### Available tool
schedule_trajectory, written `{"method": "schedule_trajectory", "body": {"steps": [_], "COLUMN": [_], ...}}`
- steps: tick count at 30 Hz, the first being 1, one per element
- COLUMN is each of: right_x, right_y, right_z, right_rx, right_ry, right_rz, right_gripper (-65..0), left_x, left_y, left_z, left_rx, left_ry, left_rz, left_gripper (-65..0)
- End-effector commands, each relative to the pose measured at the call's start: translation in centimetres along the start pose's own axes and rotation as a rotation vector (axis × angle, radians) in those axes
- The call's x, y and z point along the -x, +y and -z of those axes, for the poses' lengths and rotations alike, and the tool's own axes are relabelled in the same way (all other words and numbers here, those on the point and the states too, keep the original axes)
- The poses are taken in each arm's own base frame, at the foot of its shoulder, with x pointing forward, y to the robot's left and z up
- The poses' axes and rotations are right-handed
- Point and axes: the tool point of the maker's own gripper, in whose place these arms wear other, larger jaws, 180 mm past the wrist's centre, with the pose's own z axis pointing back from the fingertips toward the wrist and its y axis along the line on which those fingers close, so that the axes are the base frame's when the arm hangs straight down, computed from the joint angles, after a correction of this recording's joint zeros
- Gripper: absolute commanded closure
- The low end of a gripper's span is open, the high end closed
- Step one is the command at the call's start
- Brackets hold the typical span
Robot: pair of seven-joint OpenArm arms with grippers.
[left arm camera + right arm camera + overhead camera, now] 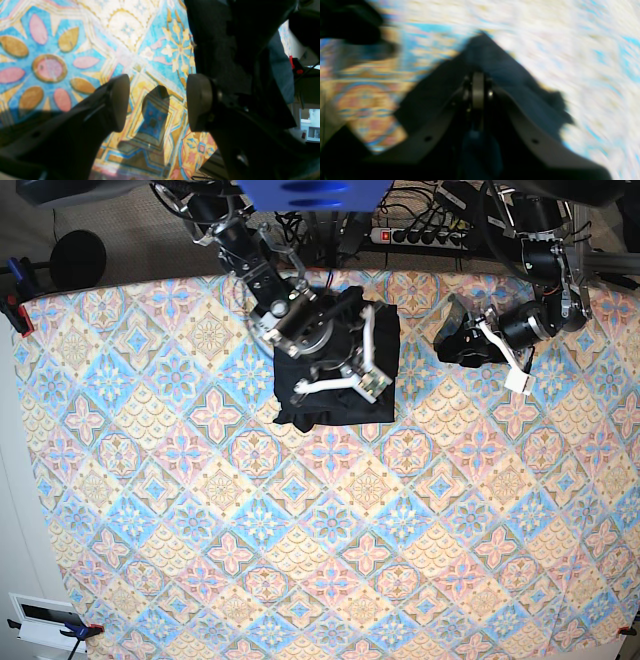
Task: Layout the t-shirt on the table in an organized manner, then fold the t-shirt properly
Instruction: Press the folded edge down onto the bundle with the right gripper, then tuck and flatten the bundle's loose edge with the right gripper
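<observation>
The black t-shirt [340, 408] lies as a compact folded bundle at the back middle of the table [300, 530]. My right gripper [370, 385] moves above the bundle. In the blurred right wrist view its pads [478, 90] are pressed together, and dark t-shirt [510, 75] cloth peaks around them above the table [595, 50]. My left gripper [452, 340] hovers to the right of the shirt, apart from it. Its fingers [120, 102] stand partly open over the patterned table [125, 32] with nothing between them; the left gripper [160, 102] casts a shadow on the cloth.
A power strip [430, 235] with cables lies off the table's front left corner. A red clamp [15, 310] grips the left edge, and a round black object [78, 255] sits off the back left corner. The table edge shows at the lower right of the left wrist view.
</observation>
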Motion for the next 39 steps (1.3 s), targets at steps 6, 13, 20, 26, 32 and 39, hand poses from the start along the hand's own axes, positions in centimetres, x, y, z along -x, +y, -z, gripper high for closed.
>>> {"method": "schedule_trajectory", "body": {"steps": [6,13,20,26,32,39], "right_x": [-0.5,-1.6,-3.5,-0.7,2.8,1.5], "right_y": [3.3,3.0,-4.0,-8.5,-8.1,-6.2], "right_z": [1.0,0.8,-2.1,-2.4,-0.3,0.4], "right_rx": [-0.082,-0.076,0.105,0.208,0.181,0.136], "right_ry": [-0.021,-0.088,-0.168,-0.098,0.007,-0.039], "right_rz": [-0.045,-0.040,0.042,0.128,0.157,0.130], "right_gripper": [0.0,0.0,0.0,0.0,0.0,0.0], "left_x": [-0.3,-0.3,-0.3,-0.4,-0.5,-0.6], "left_y": [0.2,0.3,0.3,0.3,0.3,0.2], "left_z": [-0.4,-0.5,-0.5,-0.5,-0.5,-0.4], "left_rx": [-0.013,-0.015,-0.016,-0.016,-0.015,-0.014], "left_ry": [0.006,0.007,0.008,0.006,0.004,0.003], "left_rz": [0.018,0.018,0.019,0.022,0.022,0.022], "left_gripper": [-33.7,-33.7,-33.7,-33.7,-33.7,-33.7]}}
